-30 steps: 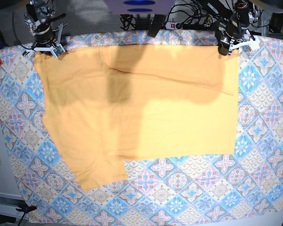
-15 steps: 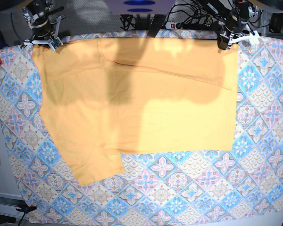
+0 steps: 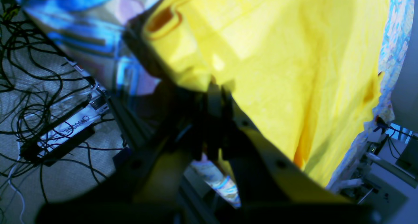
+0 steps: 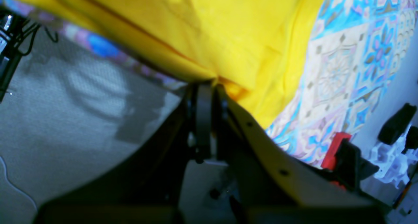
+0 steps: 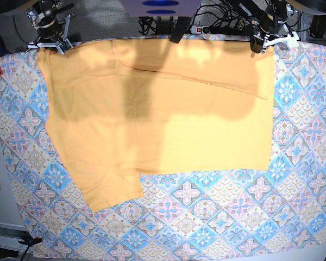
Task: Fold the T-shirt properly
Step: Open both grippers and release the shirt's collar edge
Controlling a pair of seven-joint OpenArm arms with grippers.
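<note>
A: Where is the T-shirt (image 5: 152, 114)?
B: Spread over the patterned tablecloth (image 5: 293, 163) on the table; its top edge runs along the far side, one sleeve points toward the near left in the base view.
A: And the left tool (image 5: 259, 46)?
B: At the shirt's far corner on the base view's right; its fingers are pressed together on the cloth, pinching the T-shirt's edge.
A: The right tool (image 5: 50, 43)?
B: At the opposite far corner; likewise clamped onto the yellow cloth, though the wrist picture is blurred, so the exact fold it grips is hard to tell.
A: Anything behind?
B: Black cables (image 5: 223, 19) beyond the table's far edge.
</note>
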